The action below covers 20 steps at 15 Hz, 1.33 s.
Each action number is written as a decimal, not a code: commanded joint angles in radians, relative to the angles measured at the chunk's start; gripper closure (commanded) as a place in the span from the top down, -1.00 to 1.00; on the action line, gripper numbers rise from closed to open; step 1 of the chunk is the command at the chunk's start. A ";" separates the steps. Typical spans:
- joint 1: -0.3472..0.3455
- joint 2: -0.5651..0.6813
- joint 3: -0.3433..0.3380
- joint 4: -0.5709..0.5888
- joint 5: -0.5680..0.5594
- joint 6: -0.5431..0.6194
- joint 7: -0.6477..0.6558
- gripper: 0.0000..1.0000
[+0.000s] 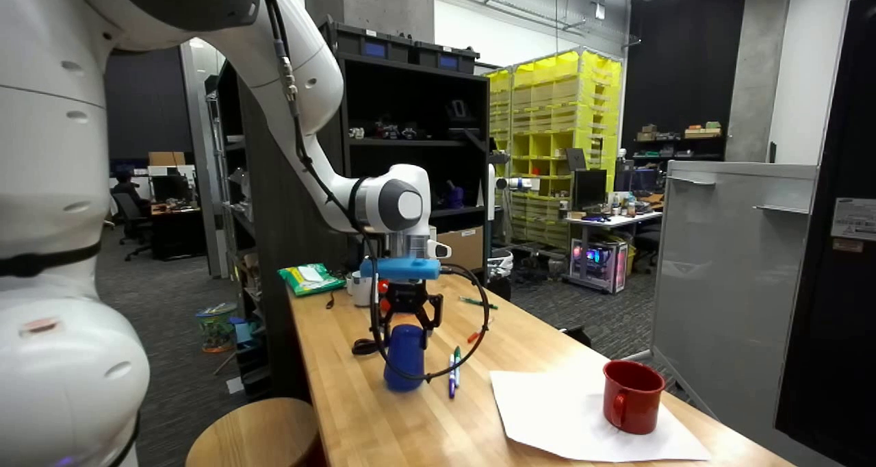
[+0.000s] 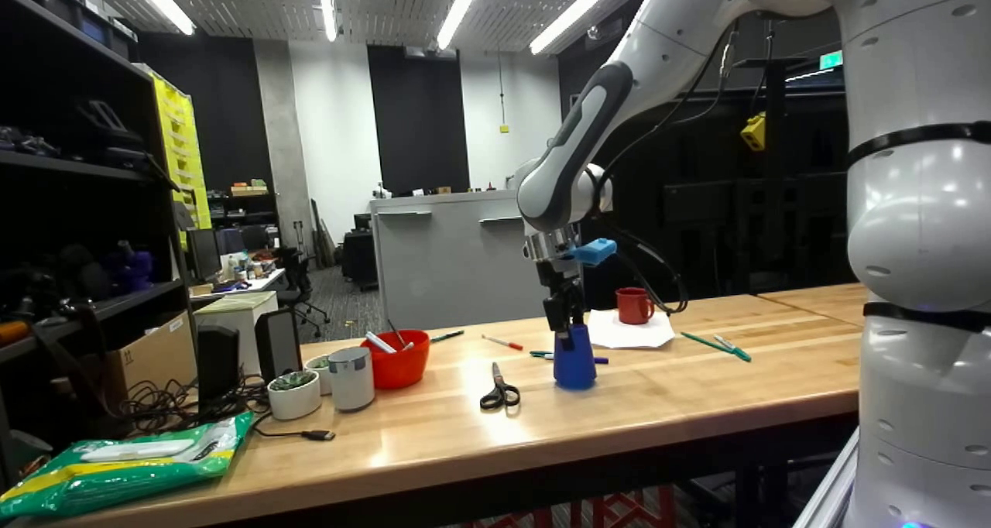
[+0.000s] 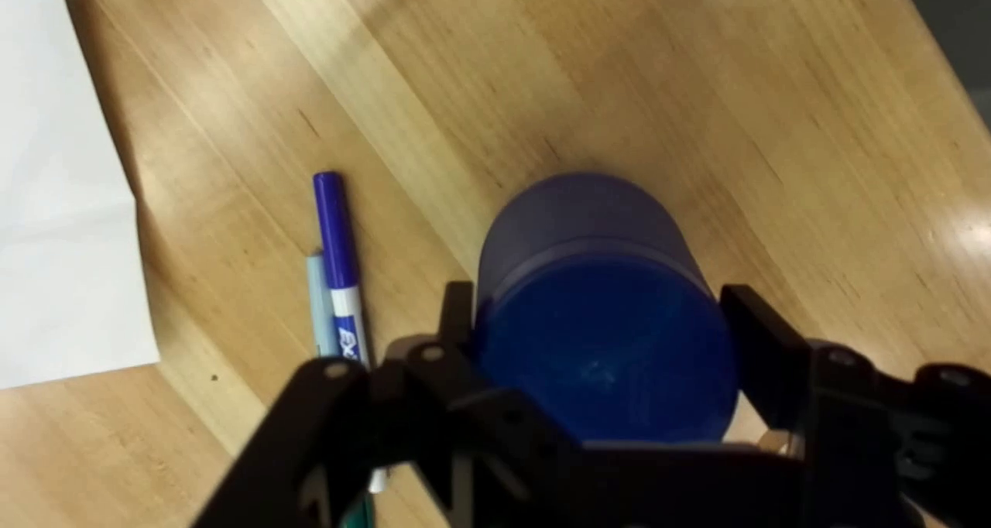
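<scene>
A blue cup (image 1: 404, 369), tapered with its wider end down, stands roughly upright at the table. My gripper (image 1: 406, 339) comes down over it from above in both exterior views. From the wrist, the cup's round top (image 3: 612, 342) fills the space between the two black fingers (image 3: 762, 342), which are opening on either side of it. Whether its base (image 2: 574, 381) bears on the wood or hangs just above, I cannot tell. Beside it lie a purple-capped marker (image 3: 337, 234) and a green one (image 1: 457, 356). The gripper's body hides the cup's near edge in the wrist view.
Black scissors (image 2: 499, 395) lie close to the cup. A red mug (image 1: 633, 398) stands on white paper (image 1: 547, 412). Toward the shelf are a red bowl (image 2: 402, 364) with pens, a grey mug (image 2: 352, 381), a small planter (image 2: 294, 400) and a green packet (image 2: 139, 462).
</scene>
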 commanded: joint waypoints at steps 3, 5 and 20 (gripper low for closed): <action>0.004 -0.009 0.001 -0.019 -0.055 0.018 0.038 1.00; 0.004 -0.016 0.000 -0.020 -0.061 0.012 0.043 1.00; 0.016 -0.156 0.005 -0.039 -0.091 -0.152 -0.395 1.00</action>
